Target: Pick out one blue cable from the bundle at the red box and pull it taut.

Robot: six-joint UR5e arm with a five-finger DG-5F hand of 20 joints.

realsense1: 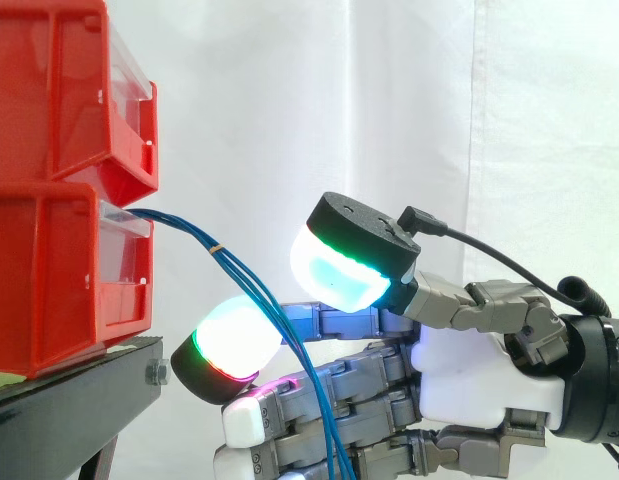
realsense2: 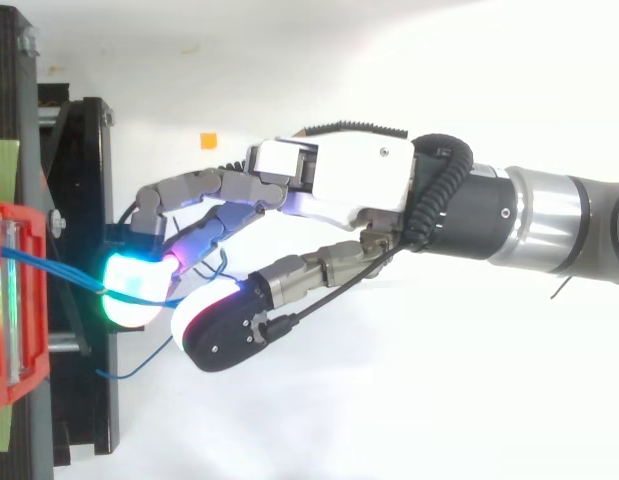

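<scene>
while the blue cables (realsense1: 217, 248) sag from the lower red box (realsense1: 49, 290) down past the hand (realsense1: 479, 370), i cannot tell whether it grips one. it should isolate one strand, clamp firmly, then draw straight away from the box until the slack goes.

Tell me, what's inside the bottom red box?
Blue cables come out of the front of the bottom red box. The rest of its inside is hidden behind its walls.
</scene>
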